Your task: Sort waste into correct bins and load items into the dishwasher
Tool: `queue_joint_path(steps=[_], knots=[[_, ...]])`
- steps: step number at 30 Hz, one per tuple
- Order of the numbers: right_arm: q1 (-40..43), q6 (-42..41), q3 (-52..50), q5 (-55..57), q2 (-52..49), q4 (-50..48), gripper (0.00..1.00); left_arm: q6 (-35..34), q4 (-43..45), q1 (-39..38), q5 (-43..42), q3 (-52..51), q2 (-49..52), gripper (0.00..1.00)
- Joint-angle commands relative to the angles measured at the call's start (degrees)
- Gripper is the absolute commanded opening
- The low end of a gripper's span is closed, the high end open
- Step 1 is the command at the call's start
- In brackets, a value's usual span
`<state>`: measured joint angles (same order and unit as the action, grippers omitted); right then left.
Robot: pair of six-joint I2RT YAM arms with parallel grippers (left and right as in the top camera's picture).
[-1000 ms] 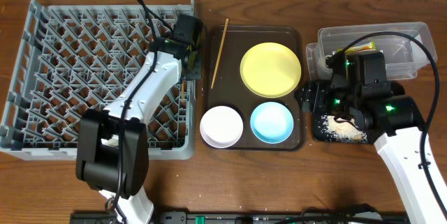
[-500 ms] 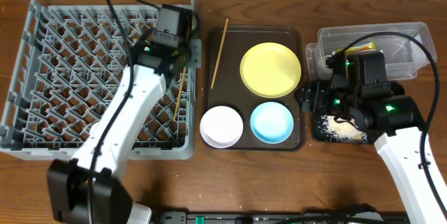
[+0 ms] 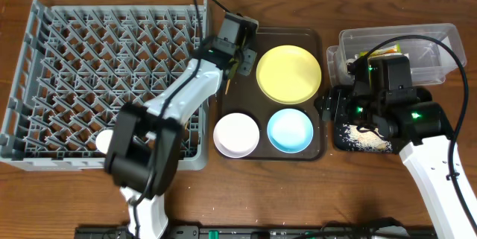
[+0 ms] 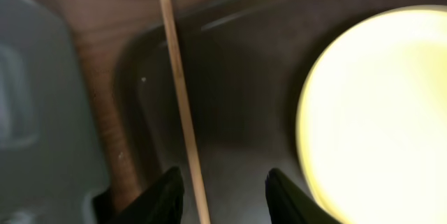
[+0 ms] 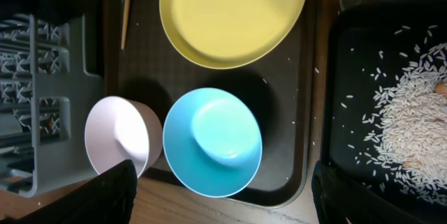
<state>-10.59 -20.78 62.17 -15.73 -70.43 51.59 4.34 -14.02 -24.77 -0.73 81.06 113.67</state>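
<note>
My left gripper [image 4: 223, 199] is open low over the left side of the brown tray [image 3: 316, 147]. A thin wooden chopstick [image 4: 183, 105] lies on the tray between its fingers, close to the left finger [image 4: 165, 195] and not clamped. The pale-yellow plate [image 3: 289, 74] sits just to its right. The white bowl [image 3: 237, 135] and light-blue bowl [image 5: 213, 140] stand at the tray's front. My right gripper [image 3: 330, 106] hangs wide open and empty between the brown tray and the black tray [image 3: 340, 141], which holds rice crumbs [image 5: 412, 119]. The grey dish rack [image 3: 82, 68] fills the left.
The clear tub [image 3: 428, 45] at the back right holds a green-and-orange wrapper [image 3: 390, 48]. The left arm stretches across the rack's right edge, hiding part of it. Bare wooden table [image 3: 313, 194] runs along the front.
The left gripper let go of a chopstick over the rack, opened, and swung right to the brown tray, now astride the other chopstick. The right arm has not moved.
</note>
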Motion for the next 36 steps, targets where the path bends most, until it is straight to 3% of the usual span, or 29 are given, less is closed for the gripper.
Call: queue_joint_path(steps=[1,10,12,23,31,33,36], knots=[[0.39,0.24,-0.22,-0.37,-0.02,0.04,0.78,5.01,2.73,0.22,1.51,0.44,4.9,0.41],[0.39,0.22,-1.9,-0.35,-0.07,-1.29,0.79,5.05,4.46,0.22,2.95,0.42,11.98,0.4],[0.39,0.22,-2.89,-0.42,-0.09,-1.88,0.79,4.31,4.26,0.17,2.91,0.42,12.17,0.36],[0.39,0.24,-3.48,-0.37,-0.07,-2.23,0.79,3.3,3.37,-1.44,2.95,0.44,2.54,0.47],[0.39,0.22,-3.48,-0.39,-0.09,-2.54,0.79,3.3,-2.34,1.81,5.64,0.44,-1.77,0.5],[0.39,0.22,-3.48,-0.42,-0.07,-2.54,0.79,2.89,-4.04,3.41,5.73,0.39,-1.49,0.42],[0.39,0.22,-3.48,-0.39,-0.07,-2.62,0.79,2.03,-5.05,5.86,5.68,0.15,-1.11,0.19]])
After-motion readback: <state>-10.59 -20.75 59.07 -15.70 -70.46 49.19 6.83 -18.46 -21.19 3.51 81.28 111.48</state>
